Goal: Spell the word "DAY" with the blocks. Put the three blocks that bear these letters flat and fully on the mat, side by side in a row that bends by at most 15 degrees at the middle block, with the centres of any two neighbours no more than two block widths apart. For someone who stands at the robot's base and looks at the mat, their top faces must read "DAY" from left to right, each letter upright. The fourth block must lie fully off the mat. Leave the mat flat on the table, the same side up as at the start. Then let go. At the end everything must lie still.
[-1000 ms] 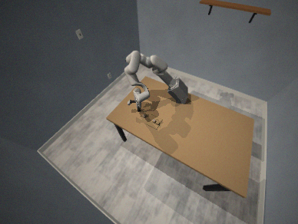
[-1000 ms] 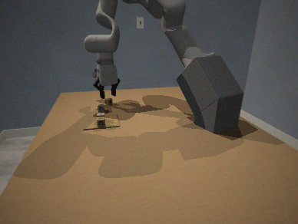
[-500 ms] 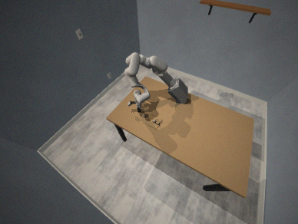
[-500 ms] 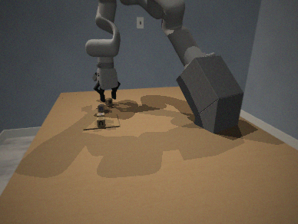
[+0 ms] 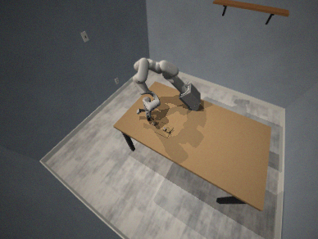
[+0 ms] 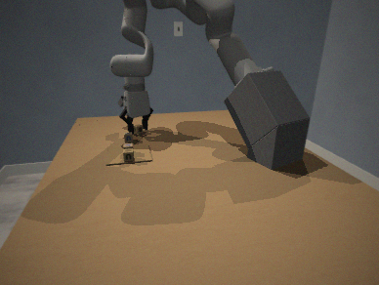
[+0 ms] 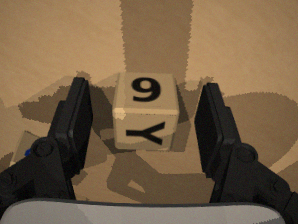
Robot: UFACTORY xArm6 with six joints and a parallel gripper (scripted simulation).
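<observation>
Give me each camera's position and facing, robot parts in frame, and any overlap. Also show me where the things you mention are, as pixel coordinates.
Top: high above one side of the table [image 5: 229, 151] [image 6: 234, 244], looking steeply down; shows the arm [image 5: 170, 70] [image 6: 134, 65] and gripper [image 5: 148, 116] [image 6: 138, 128] [image 7: 145, 99].
Exterior: just above the tabletop at one end, looking along it towards a wall; shows the arm, its upper part cropped, and the gripper.
Wrist: on the arm's end, looking between the open fingers at the block with 9 and Y [image 7: 145, 111]; shows only the gripper.
Shared: top and exterior both show table, arm and mat [image 5: 161, 134] [image 6: 142, 161].

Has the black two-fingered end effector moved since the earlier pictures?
Yes, down: in the exterior view, the end effector sits lower against the brown table's far edge.
</observation>
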